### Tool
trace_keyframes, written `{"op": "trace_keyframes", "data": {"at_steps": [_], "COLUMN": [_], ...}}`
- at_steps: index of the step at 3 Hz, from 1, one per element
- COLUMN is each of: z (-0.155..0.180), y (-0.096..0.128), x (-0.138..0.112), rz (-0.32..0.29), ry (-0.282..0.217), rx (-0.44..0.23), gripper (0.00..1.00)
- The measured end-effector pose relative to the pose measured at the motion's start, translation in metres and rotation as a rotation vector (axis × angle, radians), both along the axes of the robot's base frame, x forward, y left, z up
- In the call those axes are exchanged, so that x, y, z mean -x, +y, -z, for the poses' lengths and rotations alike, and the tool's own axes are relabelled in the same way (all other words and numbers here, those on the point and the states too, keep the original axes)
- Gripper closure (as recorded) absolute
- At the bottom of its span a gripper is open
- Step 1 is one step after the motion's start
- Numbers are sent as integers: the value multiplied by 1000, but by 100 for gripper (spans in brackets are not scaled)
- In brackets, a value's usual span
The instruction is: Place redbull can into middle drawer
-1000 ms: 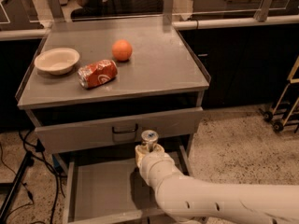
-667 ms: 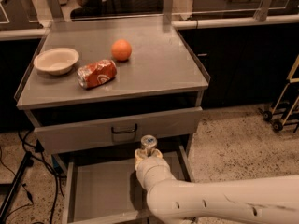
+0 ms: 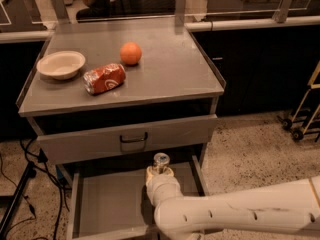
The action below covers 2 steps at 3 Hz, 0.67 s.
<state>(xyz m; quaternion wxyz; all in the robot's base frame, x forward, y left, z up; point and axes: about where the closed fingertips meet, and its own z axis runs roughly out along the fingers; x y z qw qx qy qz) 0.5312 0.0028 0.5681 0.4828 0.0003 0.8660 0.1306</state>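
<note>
The slim, shiny-topped can [image 3: 161,160] was held upright in the cream pincer [image 3: 160,173], closed round it, above the flat grey floor of the open drawer [image 3: 107,204]. On the metal surface [image 3: 175,69] were seen a red soda can [image 3: 104,78], a round orange [image 3: 130,53] and a pale bowl [image 3: 61,64].

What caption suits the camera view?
The hand holds redbull can upright over the open middle drawer, near its back.

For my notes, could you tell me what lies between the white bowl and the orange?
In the camera view, a red soda can lies roughly between the bowl and the orange. The gripper holds the redbull can over the middle drawer.
</note>
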Motion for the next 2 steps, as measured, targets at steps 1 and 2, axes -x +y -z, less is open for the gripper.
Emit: {"op": "trace_keyframes", "data": {"at_steps": [1,2], "z": [4,6], "y": [1,2], "x": [1,2], "rz": [-1,-10], "ry": [6,33], "rx": [-3,-14], "gripper": [100,100]}}
